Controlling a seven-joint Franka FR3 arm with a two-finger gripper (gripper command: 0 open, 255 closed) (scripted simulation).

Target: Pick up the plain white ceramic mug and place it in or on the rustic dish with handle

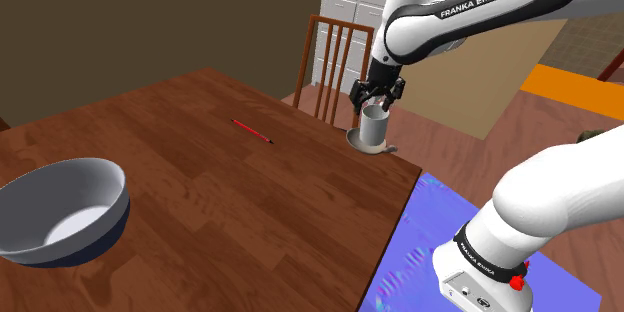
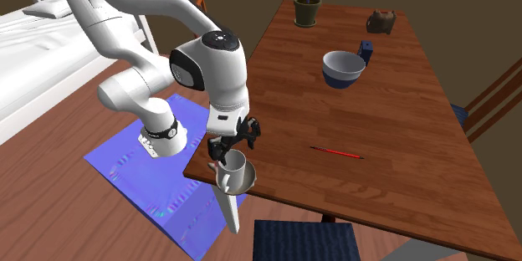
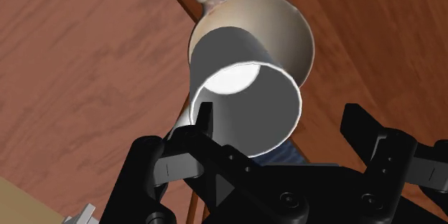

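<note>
Sitting at wooden table (image 1: 200, 170) corner: mug (image 1: 375, 128) in dish (image 1: 354, 141); blue mat (image 1: 420, 250) below.

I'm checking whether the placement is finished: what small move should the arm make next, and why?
Probably raise the pincer straight up. The white mug already stands in the dish at the corner of the table, and the fingers stand apart, one by the rim, the other clear of it. A sideways pull might tip the mug.
</note>
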